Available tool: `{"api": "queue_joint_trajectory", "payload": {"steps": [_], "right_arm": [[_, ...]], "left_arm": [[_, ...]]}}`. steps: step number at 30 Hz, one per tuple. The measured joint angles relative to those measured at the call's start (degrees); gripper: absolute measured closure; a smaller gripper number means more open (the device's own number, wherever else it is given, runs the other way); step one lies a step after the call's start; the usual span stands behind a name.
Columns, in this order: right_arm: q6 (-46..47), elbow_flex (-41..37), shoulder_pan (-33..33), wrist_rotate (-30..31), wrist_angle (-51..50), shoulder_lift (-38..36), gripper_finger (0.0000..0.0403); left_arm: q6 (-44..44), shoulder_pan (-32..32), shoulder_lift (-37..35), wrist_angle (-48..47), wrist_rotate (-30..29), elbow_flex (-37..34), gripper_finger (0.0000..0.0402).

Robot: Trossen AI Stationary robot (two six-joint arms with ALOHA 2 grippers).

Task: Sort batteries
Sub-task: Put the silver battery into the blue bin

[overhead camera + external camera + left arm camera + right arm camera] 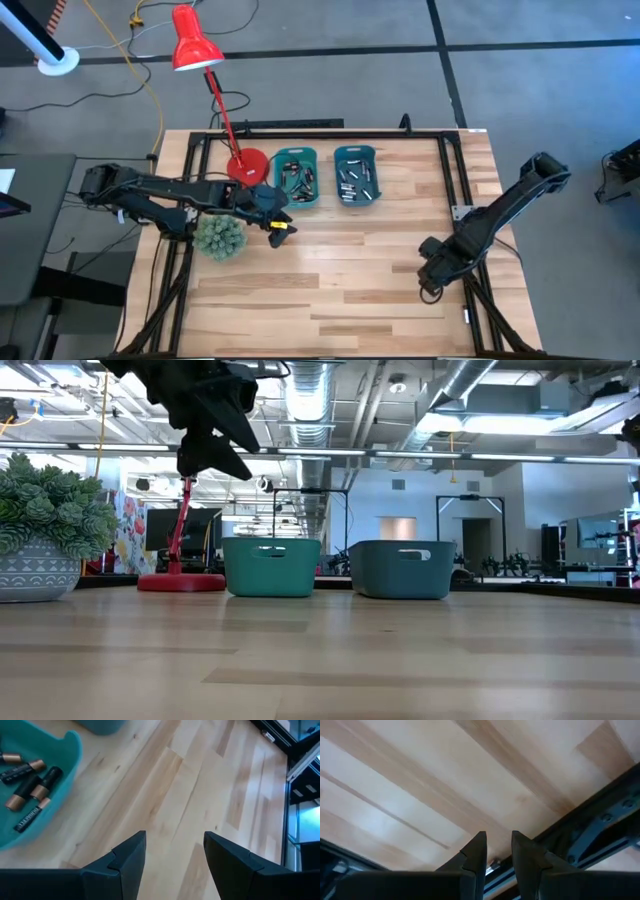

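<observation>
Batteries (297, 181) lie in two teal bins at the far middle of the table in the high view: the left bin (296, 155) and the right bin (356, 152), which holds its own batteries. The left gripper (279, 227) hovers just near of the left bin, beside the spiky green plant (219, 237) and the red lamp (197, 47). The right gripper (430, 272) waits low at the near right of the table, well apart from both bins. No loose cell shows on the bare wood.

From table height, the left gripper (208, 455) hangs well above the table, left of the two bins; nothing shows between its fingers.

The left wrist view shows the jaws wide and empty over bare planks, with the left bin's rim (75, 750) to one side and dark, copper-ended cells (30, 790) inside. My judgement: the step is reaching into this bin for a cell, so the gripper should travel over the rim first, then descend across one cell's short axis, choosing one lying apart from its neighbours. One cell carries pale lettering, reading DURACELL.

The right wrist view shows narrow, empty jaws (498, 851) over wood near the table's dark frame. No writing shows there.
</observation>
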Motion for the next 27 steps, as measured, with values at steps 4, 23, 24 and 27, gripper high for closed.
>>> {"api": "queue_joint_trajectory", "payload": {"steps": [4, 23, 24, 27], "right_arm": [[-3.86, 0.00, -0.62, 0.35, 0.37, 1.74, 0.0299], [-14.02, 0.02, -2.01, -10.73, 7.80, 16.78, 0.0299], [-14.01, 0.02, -2.04, -10.75, 7.80, 16.98, 0.0300], [-13.72, 0.04, -2.08, -10.99, 8.21, 17.53, 0.0300]], "left_arm": [[-0.15, -1.29, 0.02, -0.10, -0.03, -0.01, 0.0207], [0.89, -2.97, 0.09, -0.14, -3.35, -0.01, 0.0207], [1.25, -2.97, 0.09, -0.14, -3.41, -0.01, 0.0207], [2.09, -2.97, 0.09, -0.14, -3.41, -0.01, 0.0207]]}}
